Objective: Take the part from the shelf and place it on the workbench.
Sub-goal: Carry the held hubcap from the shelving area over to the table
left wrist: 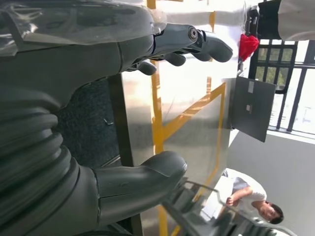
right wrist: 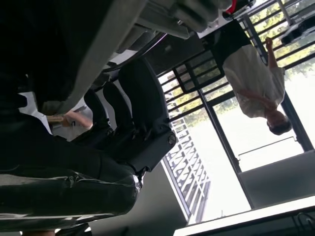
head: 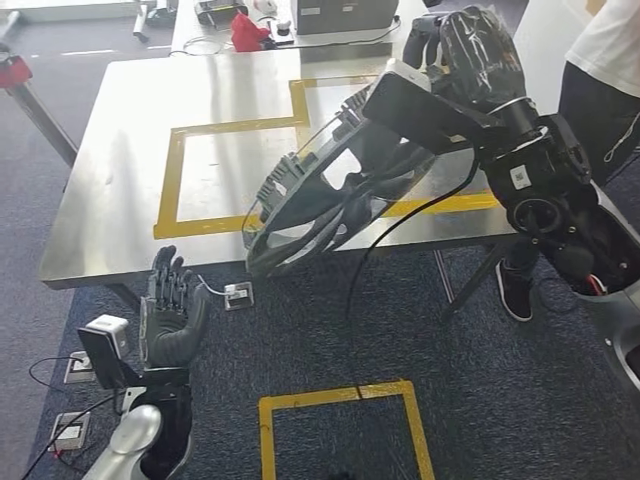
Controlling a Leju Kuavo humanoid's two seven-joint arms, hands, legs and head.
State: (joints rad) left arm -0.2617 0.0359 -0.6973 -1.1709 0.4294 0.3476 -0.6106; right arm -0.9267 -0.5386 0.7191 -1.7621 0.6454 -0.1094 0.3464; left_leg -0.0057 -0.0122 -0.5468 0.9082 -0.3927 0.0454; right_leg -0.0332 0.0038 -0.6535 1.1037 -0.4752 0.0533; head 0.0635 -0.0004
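The part (head: pixel 340 190) hangs above the workbench's (head: pixel 136 150) near edge.

I count one part (head: pixel 332 195), two tables (head: pixel 113 200), two robot hands, left robot hand (head: pixel 170 310) and right robot hand (head: pixel 468 50), and one red cloth (head: pixel 247 32).

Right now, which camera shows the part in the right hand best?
The head view: the part shows whole, a dark ribbed frame held by the right hand above the workbench edge. The left wrist view catches only one end; the right wrist view shows a dark close-up.
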